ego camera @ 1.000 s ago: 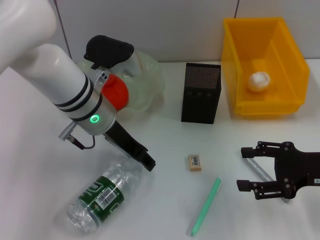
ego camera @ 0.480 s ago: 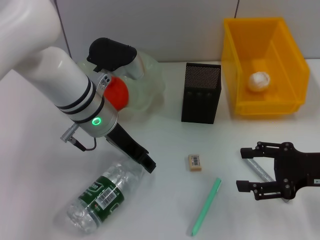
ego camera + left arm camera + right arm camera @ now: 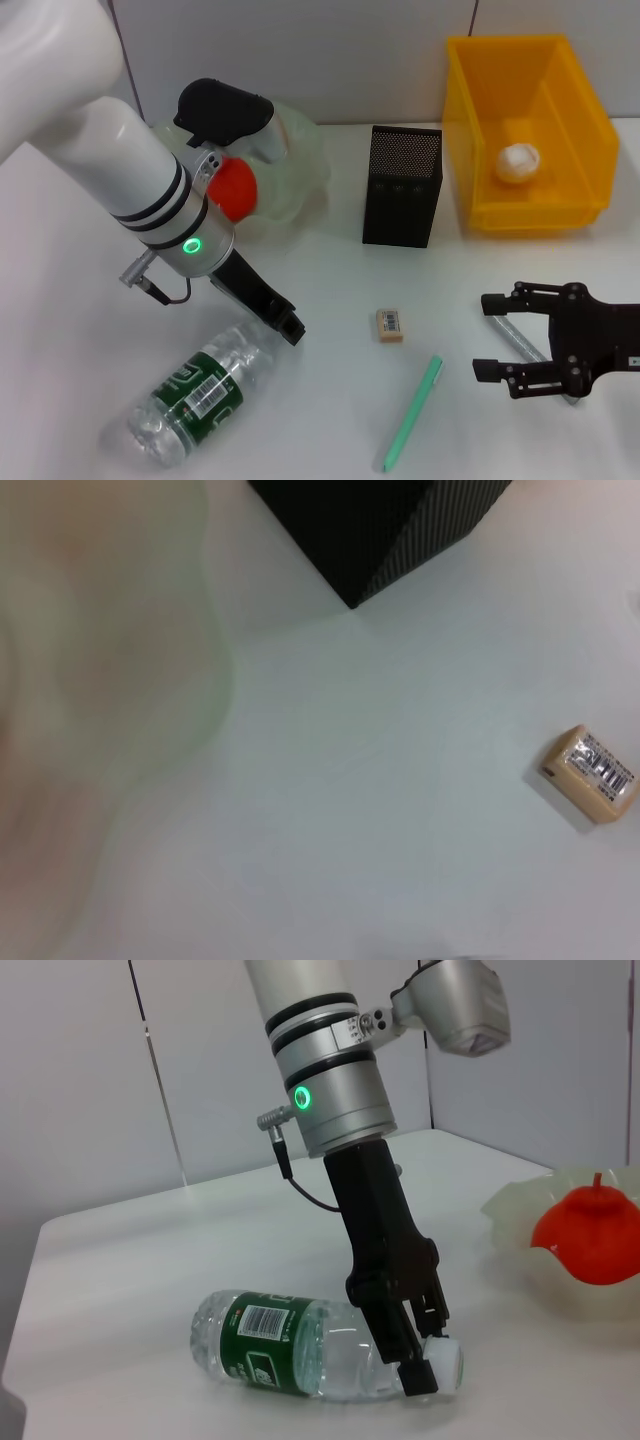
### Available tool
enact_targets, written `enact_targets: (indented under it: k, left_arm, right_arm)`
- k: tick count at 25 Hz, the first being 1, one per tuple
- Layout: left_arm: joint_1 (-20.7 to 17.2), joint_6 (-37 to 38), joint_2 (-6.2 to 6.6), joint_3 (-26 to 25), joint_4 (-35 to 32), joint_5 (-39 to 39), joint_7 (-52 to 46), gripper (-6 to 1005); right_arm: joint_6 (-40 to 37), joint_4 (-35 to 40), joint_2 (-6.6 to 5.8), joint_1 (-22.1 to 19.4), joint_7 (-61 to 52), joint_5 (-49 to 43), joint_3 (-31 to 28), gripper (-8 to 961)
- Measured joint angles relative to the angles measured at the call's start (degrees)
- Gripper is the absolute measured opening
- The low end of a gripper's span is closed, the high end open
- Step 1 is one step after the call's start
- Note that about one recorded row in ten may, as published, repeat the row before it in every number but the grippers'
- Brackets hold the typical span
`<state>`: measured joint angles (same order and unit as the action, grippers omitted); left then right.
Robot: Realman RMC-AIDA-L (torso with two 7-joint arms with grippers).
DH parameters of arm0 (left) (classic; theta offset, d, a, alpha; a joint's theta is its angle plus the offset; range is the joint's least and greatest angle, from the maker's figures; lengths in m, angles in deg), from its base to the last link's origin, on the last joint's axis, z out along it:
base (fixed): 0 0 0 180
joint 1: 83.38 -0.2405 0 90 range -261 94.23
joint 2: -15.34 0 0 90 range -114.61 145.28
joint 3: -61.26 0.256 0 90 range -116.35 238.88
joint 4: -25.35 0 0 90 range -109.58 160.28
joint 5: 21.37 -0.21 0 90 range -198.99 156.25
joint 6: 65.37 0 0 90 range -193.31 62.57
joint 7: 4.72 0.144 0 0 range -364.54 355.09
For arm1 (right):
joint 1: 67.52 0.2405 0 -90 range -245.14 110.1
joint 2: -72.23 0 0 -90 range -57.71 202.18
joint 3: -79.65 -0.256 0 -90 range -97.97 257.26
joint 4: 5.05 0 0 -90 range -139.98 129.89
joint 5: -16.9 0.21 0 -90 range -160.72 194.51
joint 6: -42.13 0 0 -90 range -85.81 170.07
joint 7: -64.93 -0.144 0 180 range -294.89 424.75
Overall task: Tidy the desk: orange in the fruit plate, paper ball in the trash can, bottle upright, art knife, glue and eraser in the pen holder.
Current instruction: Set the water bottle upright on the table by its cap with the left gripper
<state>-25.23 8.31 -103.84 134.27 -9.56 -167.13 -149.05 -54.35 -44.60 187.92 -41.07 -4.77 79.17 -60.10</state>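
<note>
A: Step in hand, by the look of it: standing up the bottle [image 3: 190, 392], lying on its side on the desk [image 3: 330, 400], cap [image 3: 447, 1358] toward the left hand [image 3: 288, 328]. Hand down at the neck, right beside the cap.

B: Clamped, or only set against it?

A: Impossible to tell from either view. Best to confirm a firm hold at the neck before lifting, then swing the cap end up in an arc, pivoting on the base. Slowly; round, slick plastic, likely to roll or slip. Release only once the base sits flat.

B: Right hand [image 3: 482, 337]?

A: Spread wide, low over a silver tool [image 3: 520, 345] on the right, well apart from the bottle.

B: Differences between views?

A: Head view: orange [image 3: 232, 190] in the fruit plate [image 3: 300, 150], paper ball [image 3: 519, 161] in the trash can [image 3: 470, 120], eraser [image 3: 390, 324] loose on the desk in front of the pen holder [image 3: 402, 190]. Right wrist view: the hand at the neck seen side-on, plus the cap, hidden from the head view. Left wrist view: no bottle at all, only eraser, holder corner and a blur of plate.
</note>
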Motion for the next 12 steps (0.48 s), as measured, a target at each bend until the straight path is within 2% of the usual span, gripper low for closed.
enact_targets:
  k: [4,12]
  left_arm:
    - [-0.1,0.9,0.06,-0.6,-0.6,0.5,0.0,443]
    - [-2.6,5.4,0.6,-2.0,-7.8,3.4,0.1,448]
  right_arm:
    - [0.1,0.0,-0.13,0.0,0.0,0.1,0.0,825]
    - [0.1,-0.1,-0.19,0.0,0.0,0.1,0.0,825]
